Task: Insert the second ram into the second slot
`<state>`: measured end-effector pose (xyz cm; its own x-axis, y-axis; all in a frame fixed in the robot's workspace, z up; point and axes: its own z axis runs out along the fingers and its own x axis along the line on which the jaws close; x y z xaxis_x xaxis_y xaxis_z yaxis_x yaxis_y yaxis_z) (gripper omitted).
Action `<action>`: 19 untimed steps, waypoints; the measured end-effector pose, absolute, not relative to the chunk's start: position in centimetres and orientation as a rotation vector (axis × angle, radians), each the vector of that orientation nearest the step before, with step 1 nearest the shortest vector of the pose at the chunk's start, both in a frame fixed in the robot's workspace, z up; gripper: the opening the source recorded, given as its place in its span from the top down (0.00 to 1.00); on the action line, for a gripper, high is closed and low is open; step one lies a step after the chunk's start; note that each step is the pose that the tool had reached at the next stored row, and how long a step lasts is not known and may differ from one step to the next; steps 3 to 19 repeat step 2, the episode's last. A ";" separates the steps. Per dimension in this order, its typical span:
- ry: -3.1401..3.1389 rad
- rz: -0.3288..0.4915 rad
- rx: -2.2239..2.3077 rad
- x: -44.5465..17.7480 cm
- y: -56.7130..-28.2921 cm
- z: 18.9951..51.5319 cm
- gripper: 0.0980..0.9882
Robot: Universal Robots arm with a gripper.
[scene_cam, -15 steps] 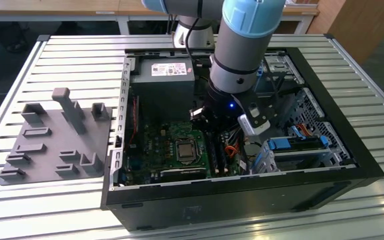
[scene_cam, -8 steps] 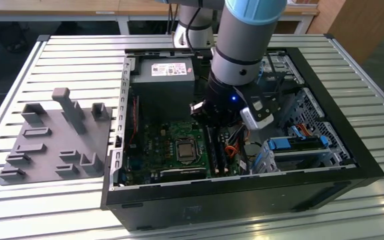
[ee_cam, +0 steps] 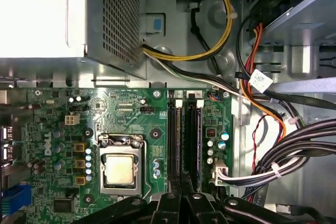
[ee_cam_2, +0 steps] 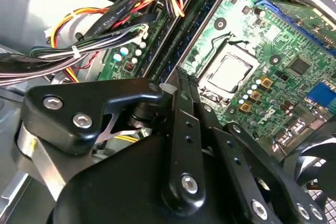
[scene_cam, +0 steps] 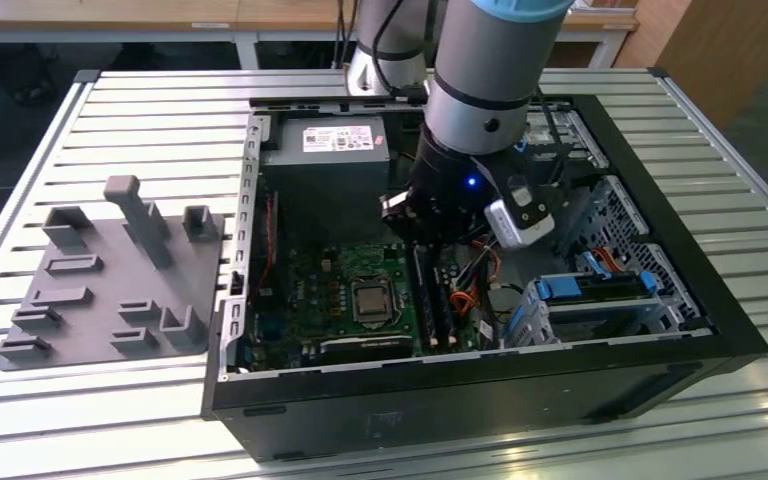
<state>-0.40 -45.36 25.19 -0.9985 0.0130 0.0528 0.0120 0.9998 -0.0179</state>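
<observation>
The gripper (scene_cam: 427, 232) hangs inside the open computer case (scene_cam: 651, 330), low over the memory slots (ee_cam: 184, 135) beside the processor socket (ee_cam: 120, 168). Its fingers (ee_cam: 181, 203) appear drawn together; any stick between them cannot be made out

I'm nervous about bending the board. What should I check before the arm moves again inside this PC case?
1. The claw lined up over the RAM slots: ok.
2. The second ram held in the claw: cannot tell.
3. A slot free to take it: cannot tell.
4. The cable bundle apart from the RAM slots: not ok.
5. The white end latches open: cannot tell.
</observation>
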 end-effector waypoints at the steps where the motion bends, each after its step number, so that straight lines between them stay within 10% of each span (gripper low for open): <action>1: -3.088 0.027 -0.019 -0.4 -45.4 25.2 0.97; 19: -3.088 0.027 -0.019 -0.4 -45.4 25.2 0.97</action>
